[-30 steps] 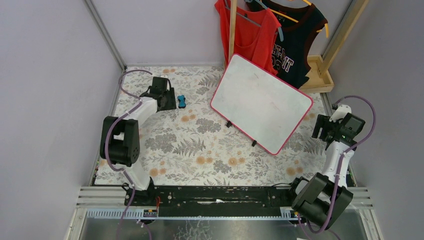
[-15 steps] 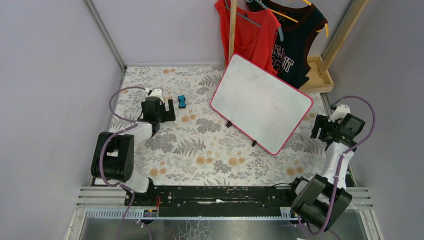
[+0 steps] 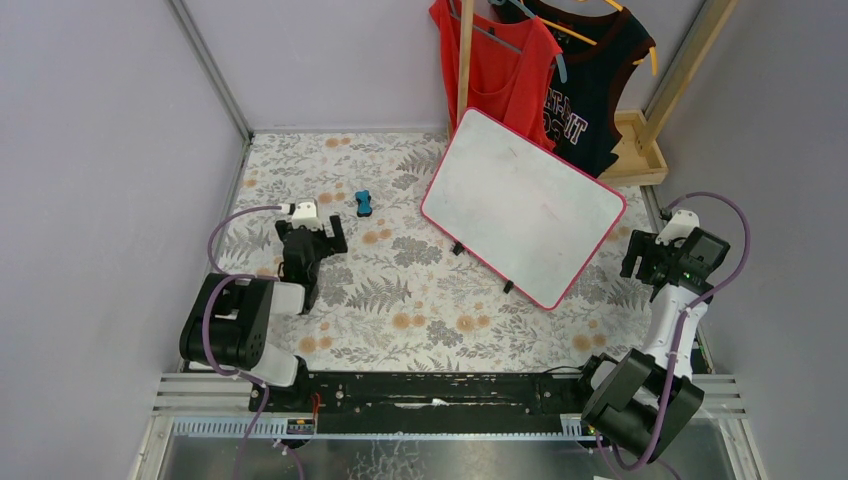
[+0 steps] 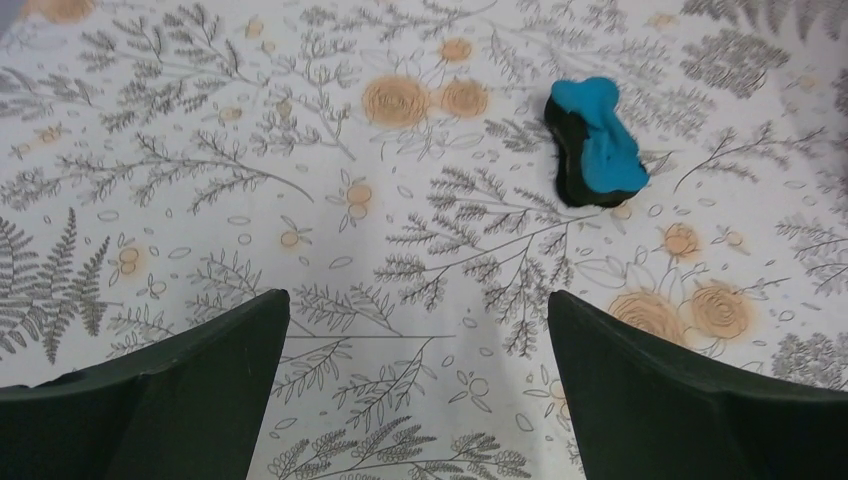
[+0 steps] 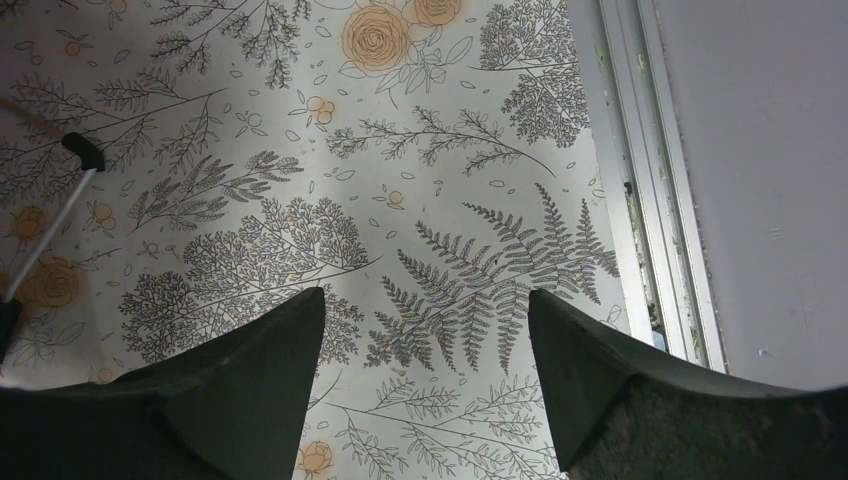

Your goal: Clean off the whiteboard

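My left gripper [image 4: 415, 312] gapes wide, empty; blue eraser [image 4: 596, 142] lies ahead, off-centre, so a skewed pinch could skid it farther from the whiteboard [image 3: 520, 205].

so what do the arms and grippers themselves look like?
Both are alike. The left arm and right arm have bulky black joint housings joined by white links, and a purple cable loops along each. The left gripper and right gripper each have two dark, wedge-shaped fingers tapering to a point. No markings are legible.
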